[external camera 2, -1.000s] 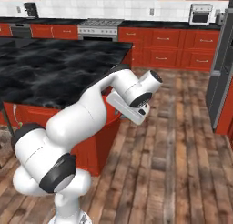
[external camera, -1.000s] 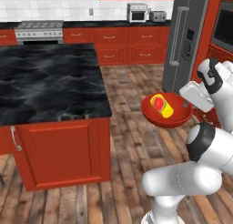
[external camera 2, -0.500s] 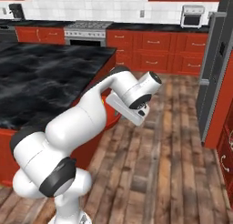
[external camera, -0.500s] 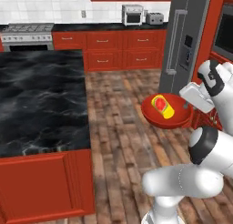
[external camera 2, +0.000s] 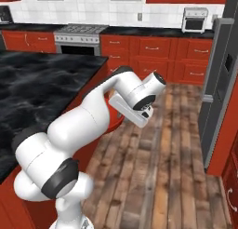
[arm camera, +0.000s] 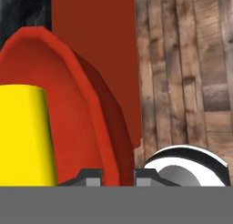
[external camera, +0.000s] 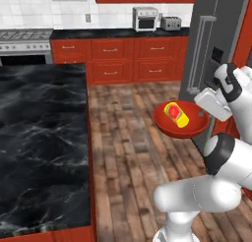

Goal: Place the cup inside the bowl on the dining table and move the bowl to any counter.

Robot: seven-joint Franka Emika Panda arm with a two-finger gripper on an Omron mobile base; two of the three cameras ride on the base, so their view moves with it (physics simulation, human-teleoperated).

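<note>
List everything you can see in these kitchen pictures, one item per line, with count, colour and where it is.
bowl: 1, red-orange, held up over the wooden floor, right of the table, its rim between the tool's fingers
cup: 1, yellow with a red patch, lying inside the bowl
table: 1, black marble top on a red base, left side
counter: 1, black top over red drawers, along the back wall
stove: 1, silver, set in the back counter
microwave: 1, white, on the counter
toaster: 1, grey, right of the microwave
fridge: 1, grey, right of the drawers
arm: 1, white with dark joints
tool: 1, dark fingertips, shut on the bowl's rim
</note>
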